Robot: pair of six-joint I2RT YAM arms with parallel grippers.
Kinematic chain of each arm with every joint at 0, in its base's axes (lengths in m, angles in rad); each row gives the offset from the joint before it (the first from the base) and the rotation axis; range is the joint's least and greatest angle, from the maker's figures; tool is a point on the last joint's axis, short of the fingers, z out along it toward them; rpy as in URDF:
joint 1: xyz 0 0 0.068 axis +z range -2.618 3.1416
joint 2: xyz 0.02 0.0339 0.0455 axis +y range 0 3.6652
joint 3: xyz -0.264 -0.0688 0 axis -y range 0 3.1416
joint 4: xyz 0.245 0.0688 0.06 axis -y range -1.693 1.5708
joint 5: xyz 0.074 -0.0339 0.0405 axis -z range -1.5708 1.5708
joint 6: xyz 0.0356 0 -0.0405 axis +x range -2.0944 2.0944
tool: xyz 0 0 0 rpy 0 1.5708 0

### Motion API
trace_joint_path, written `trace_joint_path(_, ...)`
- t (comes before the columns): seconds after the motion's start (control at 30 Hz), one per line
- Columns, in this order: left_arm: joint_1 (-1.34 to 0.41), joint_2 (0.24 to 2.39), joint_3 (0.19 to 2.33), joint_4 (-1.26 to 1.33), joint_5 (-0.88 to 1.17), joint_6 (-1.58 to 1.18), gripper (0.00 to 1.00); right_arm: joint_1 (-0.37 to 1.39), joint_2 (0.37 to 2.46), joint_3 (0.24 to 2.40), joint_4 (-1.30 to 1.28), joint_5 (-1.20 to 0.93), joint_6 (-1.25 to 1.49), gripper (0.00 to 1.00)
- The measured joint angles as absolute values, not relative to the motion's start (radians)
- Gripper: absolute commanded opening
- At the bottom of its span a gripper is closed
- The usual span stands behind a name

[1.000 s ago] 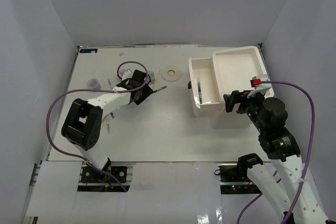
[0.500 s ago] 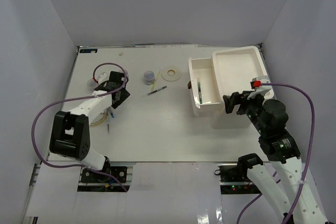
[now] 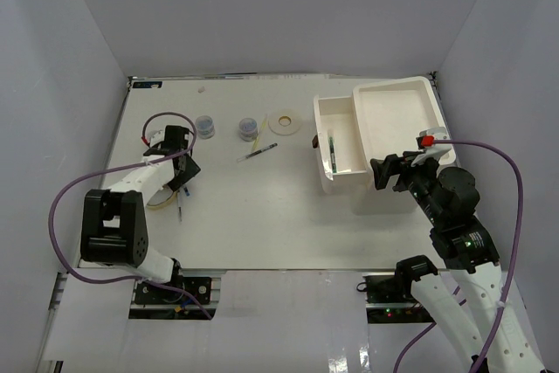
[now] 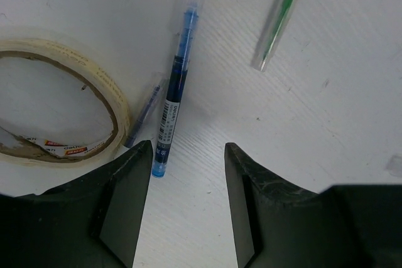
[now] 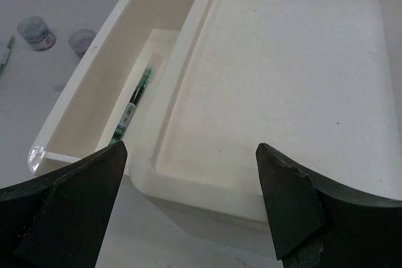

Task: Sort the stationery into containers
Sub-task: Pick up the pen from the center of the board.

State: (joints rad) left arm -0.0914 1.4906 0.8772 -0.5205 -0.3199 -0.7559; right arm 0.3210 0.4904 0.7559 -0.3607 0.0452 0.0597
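Your left arm is reaching out from its base along the left side of the table [image 3: 262,224], with the elbow folding low and the wrist tipping down toward the tabletop. The left gripper [image 4: 187,155] is hovering just over the surface with its jaws standing partly open and gripping nothing. The near end of a blue pen [image 4: 178,86] is lying flat between the fingers, close beside the one on the tape side; whether it is touching that finger, I cannot tell. A thin tape loop [image 4: 120,114] is lying just beside the pen, and a second pen [image 4: 276,20] with a green core is lying apart on the other side.

Your right arm is rising from its base, bending at the elbow and pointing the right gripper [image 5: 190,147] at the near edge of the white organiser [image 3: 393,120]. Its jaws are spreading wide and holding nothing. The drawer [image 5: 94,92] is standing pulled out on the organiser's left side, with a green pen [image 5: 133,108] lying inside it.

Out on the table, one small jar [image 3: 205,126], another jar [image 3: 249,128], a flat tape ring [image 3: 282,121] and a dark pen [image 3: 256,153] are lying between the two arms.
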Motion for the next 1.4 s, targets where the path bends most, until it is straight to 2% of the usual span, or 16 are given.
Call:
trace_joint_path(0.53,-0.08,1.579,0.87,-0.505,-0.269,-0.713,0.56,0.321,0.49,0.755,-0.36,0.046,0.06,0.9)
trace_joint_path(0.73,-0.08,1.589,0.877,-0.505,-0.269,-0.696,0.43,0.321,0.484,0.753,-0.36,0.046,0.06,0.9)
trace_joint_path(1.1,-0.074,1.588,0.88,-0.5,-0.231,-0.672,0.07,0.321,0.473,0.743,-0.35,0.046,0.06,0.9)
trace_joint_path(1.4,-0.075,1.504,0.879,-0.528,-0.076,-0.676,0.0,0.321,0.473,0.743,-0.35,0.046,0.06,0.9)
